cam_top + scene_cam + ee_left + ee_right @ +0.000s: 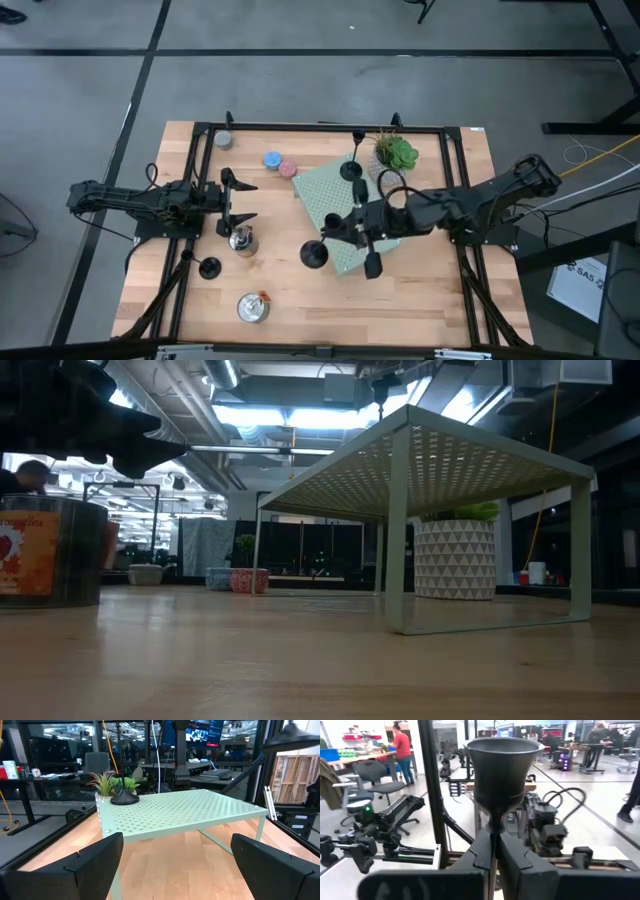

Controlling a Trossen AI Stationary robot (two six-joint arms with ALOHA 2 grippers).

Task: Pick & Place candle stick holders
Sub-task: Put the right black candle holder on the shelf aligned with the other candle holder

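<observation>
While your left end effector (243, 203) waits wide open and empty over the wooden desk (400, 300), your right end effector (352, 228) is clamped on the thin stem of a matte-black candle stick holder (502, 770), its flared cup uppermost, above the pale green perforated metal shelf (335, 195). A second holder (350, 168) stands on that shelf; a third (209, 267) sits on the desk.

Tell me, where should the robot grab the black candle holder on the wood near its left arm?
By its thin stem, from the side: the candle stick holder looks upright on a wide flat base, leaving the stem the only narrow part. The open left gripper is nearest.
</observation>
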